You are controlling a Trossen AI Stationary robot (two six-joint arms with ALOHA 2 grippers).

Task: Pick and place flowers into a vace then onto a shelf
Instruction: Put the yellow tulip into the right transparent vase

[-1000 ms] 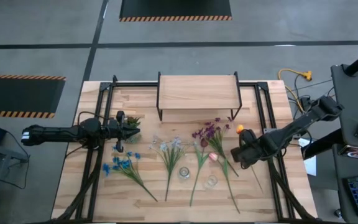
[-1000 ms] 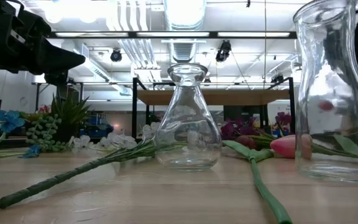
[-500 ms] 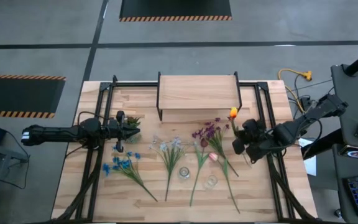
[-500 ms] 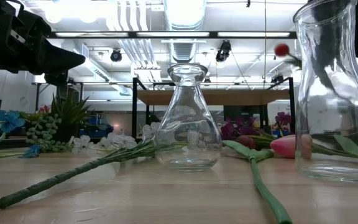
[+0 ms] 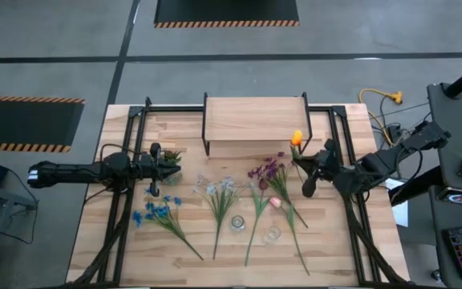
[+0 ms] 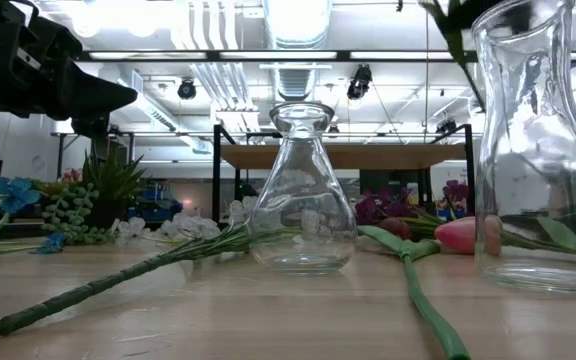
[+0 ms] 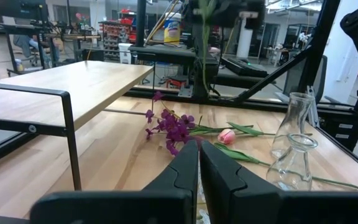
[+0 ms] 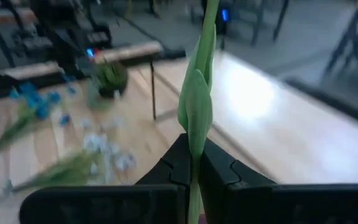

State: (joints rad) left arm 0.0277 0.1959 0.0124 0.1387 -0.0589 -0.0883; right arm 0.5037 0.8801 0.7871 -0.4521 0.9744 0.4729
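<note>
My right gripper [image 5: 310, 178] is shut on a yellow-orange flower [image 5: 297, 138] and holds it up over the table's right part, in front of the shelf [image 5: 257, 119]. Its green stalk [image 6: 455, 38] crosses the top of the low view. Blue [image 5: 157, 213], white [image 5: 219, 194], purple [image 5: 267, 170] and pink [image 5: 275, 202] flowers lie flat on the table. Two glass vases [image 5: 237, 223] [image 5: 273, 234] stand upright near them. My left gripper [image 5: 160, 169] [image 7: 199, 155] waits shut at the table's left, touching nothing. My right gripper pinches the flower's green stalk [image 8: 195, 146] between its two fingers, well below the bloom. The fingers come roughly level from the table's right side. The flower is lifted clear of the table, and its stalk and leaf [image 8: 194, 106] rise steeply from the fingers.
A small green potted plant [image 5: 169, 158] stands beside my left gripper. Black frame rails [image 5: 339, 152] run along both sides of the table. The taller vase [image 6: 538, 150] and the rounder one [image 6: 303, 190] stand near the table's near edge.
My right gripper has risen from the table and moved toward the far edge and the shelf, turning as it went. It has carried the yellow-orange flower up with it: the flower lay low over the table before and now stands steeply, lifted clear.
</note>
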